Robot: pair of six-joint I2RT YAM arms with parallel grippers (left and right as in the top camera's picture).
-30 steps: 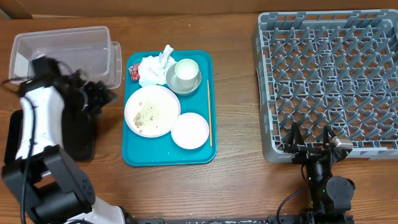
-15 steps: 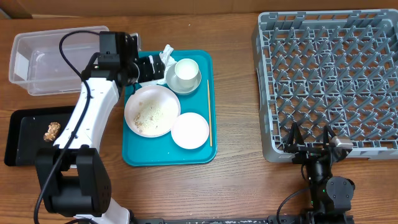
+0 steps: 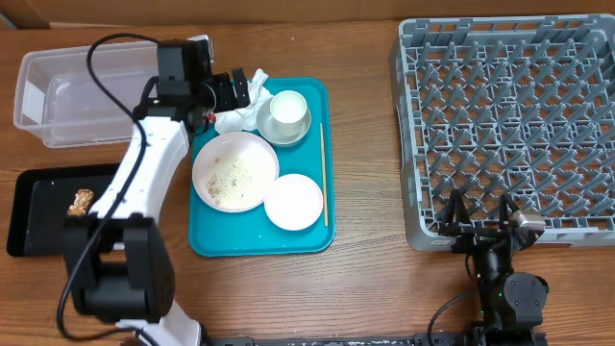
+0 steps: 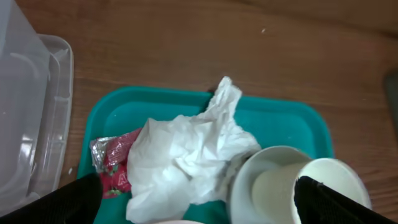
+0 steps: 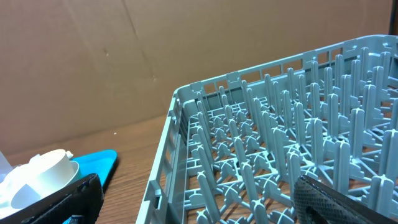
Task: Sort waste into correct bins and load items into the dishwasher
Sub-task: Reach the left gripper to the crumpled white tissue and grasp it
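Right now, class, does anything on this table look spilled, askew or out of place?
Pale crumbs lie scattered over the large plate. A crumpled napkin and a red wrapper sit among the dishes at the teal tray's far left corner. Nothing looks broken or tipped.

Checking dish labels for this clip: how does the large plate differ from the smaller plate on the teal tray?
The large plate is wider than the smaller plate. The large plate carries pale crumbs; the smaller plate looks clean. Both are white, round and lie flat on the teal tray.
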